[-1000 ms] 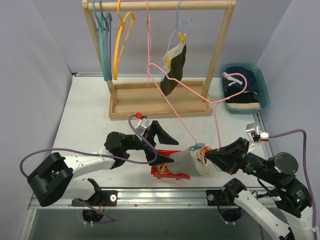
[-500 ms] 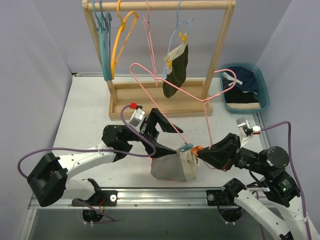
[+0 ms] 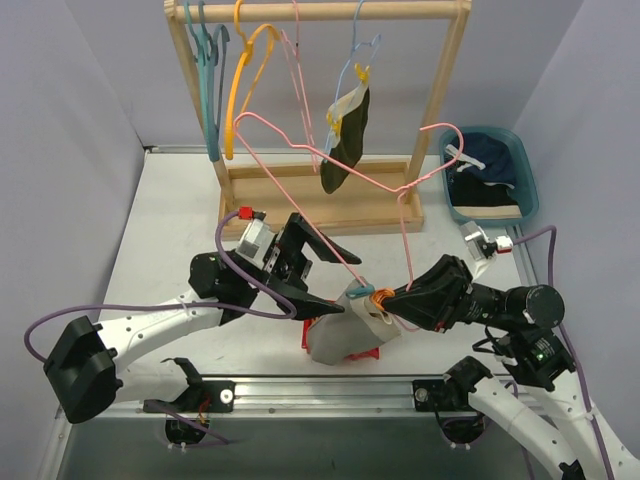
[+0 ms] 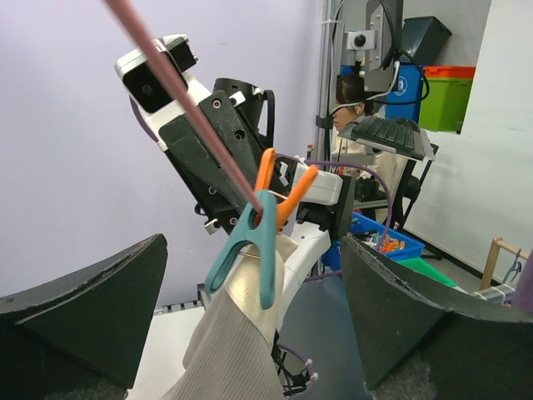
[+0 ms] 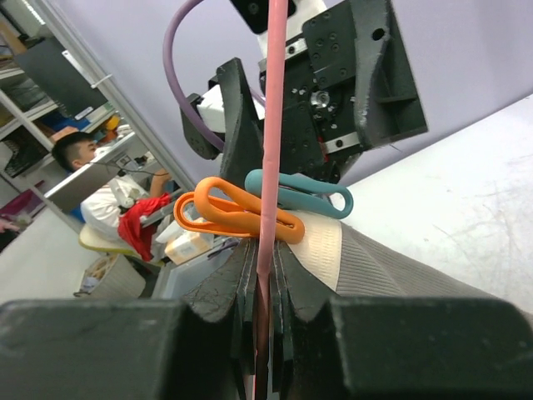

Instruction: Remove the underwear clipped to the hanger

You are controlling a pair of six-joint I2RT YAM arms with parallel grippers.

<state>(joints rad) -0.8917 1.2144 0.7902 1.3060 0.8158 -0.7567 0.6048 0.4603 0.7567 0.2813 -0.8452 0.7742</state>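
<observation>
At the near edge, right gripper (image 3: 392, 300) pinching the pink hanger (image 5: 272, 125), my left gripper (image 3: 338, 288) gapes around the grey-beige underwear (image 3: 340, 338): best bite below the clips (image 4: 254, 242), pull straight down.

Bright, even overhead light filled the top view, leaving only faint, soft shadows on the white bench (image 3: 170, 225) and no glare. In the left wrist view the teal clip (image 4: 252, 250) was crisp, while the pink hanger wire (image 4: 166, 79) near the lens was blurred. The right wrist view's bottom edge was dark and soft.
</observation>
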